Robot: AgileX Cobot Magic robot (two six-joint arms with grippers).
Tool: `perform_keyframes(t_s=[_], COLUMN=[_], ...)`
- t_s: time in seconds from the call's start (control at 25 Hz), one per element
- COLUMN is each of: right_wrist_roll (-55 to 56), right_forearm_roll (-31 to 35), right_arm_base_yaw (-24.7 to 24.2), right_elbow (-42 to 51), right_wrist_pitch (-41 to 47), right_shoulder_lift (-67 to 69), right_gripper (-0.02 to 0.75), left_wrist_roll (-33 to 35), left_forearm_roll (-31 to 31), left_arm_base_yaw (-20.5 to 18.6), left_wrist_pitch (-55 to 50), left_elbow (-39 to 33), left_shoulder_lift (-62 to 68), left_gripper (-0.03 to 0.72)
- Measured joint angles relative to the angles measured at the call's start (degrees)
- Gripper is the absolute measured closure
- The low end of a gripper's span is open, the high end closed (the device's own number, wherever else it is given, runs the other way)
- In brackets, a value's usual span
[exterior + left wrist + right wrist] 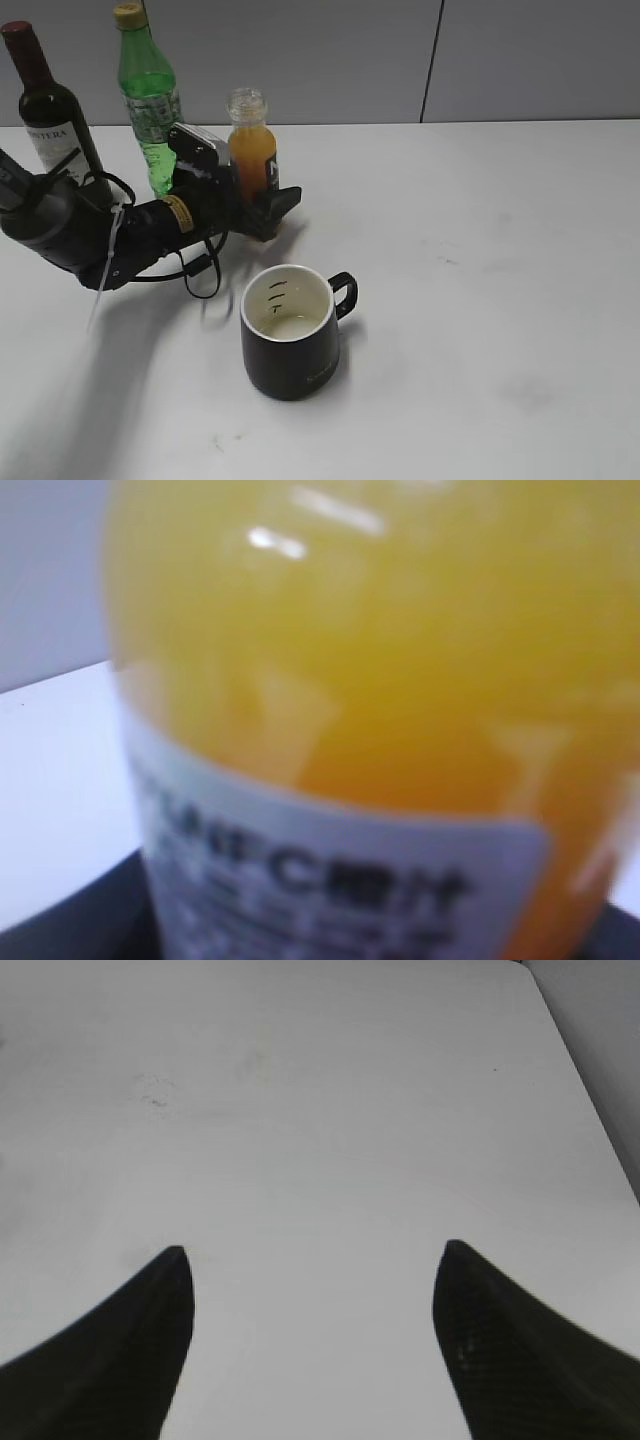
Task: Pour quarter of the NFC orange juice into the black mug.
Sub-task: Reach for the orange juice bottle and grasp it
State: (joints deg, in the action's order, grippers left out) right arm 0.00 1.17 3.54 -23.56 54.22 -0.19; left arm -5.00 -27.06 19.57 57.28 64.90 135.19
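The NFC orange juice (252, 148) stands upright and capped at the back of the table, with a dark label low on its body. In the left wrist view the juice bottle (380, 680) fills the frame, blurred, its label at the bottom. My left gripper (256, 196) reaches in from the left, one finger on each side of the bottle's lower half; whether the fingers (60, 920) press on it does not show. The black mug (290, 335) sits in front of the bottle, handle to the right, cream inside with dark marks. My right gripper (315, 1260) is open over bare table.
A dark wine bottle (48, 110) and a taller green bottle (150, 95) stand at the back left, close behind my left arm. The white table (500, 250) stretches to the right, and a grey wall runs along its far edge.
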Motion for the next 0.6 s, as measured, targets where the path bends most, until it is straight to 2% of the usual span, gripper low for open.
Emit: perform_keyframes(t_s=[0.12, 0.6], right_wrist_roll=[0.0, 0.0], right_forearm_roll=[0.0, 0.0], right_arm_base_yaw=[0.0, 0.0], right_elbow=[0.0, 0.0], right_wrist_pitch=[0.0, 0.0], right_shoulder_lift=[0.0, 0.0], right_gripper=[0.172, 0.172], left_wrist_roll=[0.0, 1.98], left_forearm_roll=[0.12, 0.07], left_arm_base_yaw=[0.11, 0.11], left_wrist_pitch=[0.19, 2.38], left_elbow=[0.11, -1.87], left_shoulder_lift=[0.06, -0.62], left_gripper=[0.221, 0.219])
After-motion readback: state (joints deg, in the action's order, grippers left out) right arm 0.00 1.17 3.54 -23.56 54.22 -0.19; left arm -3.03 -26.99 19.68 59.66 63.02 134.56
